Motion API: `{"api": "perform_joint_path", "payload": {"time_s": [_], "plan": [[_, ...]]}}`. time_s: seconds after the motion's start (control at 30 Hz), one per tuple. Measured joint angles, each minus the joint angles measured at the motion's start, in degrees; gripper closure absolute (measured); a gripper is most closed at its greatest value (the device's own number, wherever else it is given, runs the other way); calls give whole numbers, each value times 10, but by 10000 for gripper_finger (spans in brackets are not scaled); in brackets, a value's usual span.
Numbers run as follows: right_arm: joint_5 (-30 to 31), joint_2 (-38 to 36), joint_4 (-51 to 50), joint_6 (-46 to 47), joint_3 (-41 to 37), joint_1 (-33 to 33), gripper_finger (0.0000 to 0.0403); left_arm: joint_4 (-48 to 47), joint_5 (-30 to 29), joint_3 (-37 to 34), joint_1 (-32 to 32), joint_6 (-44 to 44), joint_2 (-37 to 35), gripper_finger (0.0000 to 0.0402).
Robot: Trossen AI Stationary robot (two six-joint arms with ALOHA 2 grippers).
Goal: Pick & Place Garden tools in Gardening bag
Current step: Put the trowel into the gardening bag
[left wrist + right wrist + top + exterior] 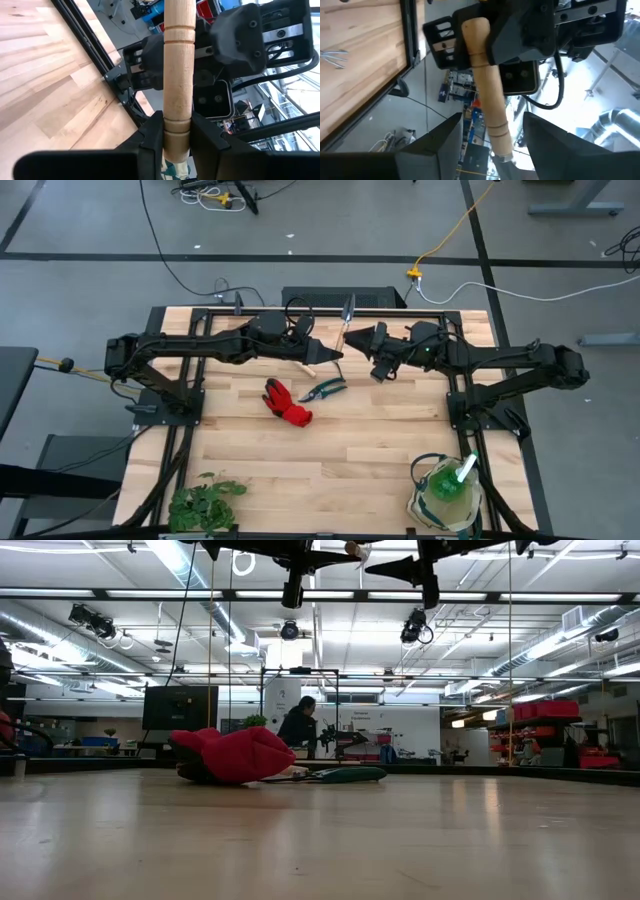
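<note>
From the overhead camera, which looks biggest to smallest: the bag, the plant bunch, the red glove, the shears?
1. bag
2. plant bunch, close to the bag; hard to separate
3. red glove
4. shears, thinner than the glove, similar length

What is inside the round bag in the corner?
The gardening bag holds a green spray bottle with its pale nozzle poking up. Anything beneath the bottle is hidden by it and the bag's wall.
</note>
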Motion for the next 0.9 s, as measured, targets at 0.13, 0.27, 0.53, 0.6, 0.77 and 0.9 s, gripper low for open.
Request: {"api": "perform_joint_path", "payload": {"time_s": [0.13,0.27,0.53,0.6,0.77,0.9], "plan": [[-4,4,15,-4,0,0,192,0,0,0,0,-4,0,321],[-4,17,14,-14,0,0,192,0,2,0,0,-7,0,322],[24,53,68,-19,0,0,192,0,2,0,0,-9,0,320],[25,56,74,-18,0,0,192,0,2,0,0,-12,0,320],[26,56,76,-19,0,0,192,0,2,0,0,-13,0,322],[26,56,76,-19,0,0,192,0,2,0,0,-14,0,320]]}}
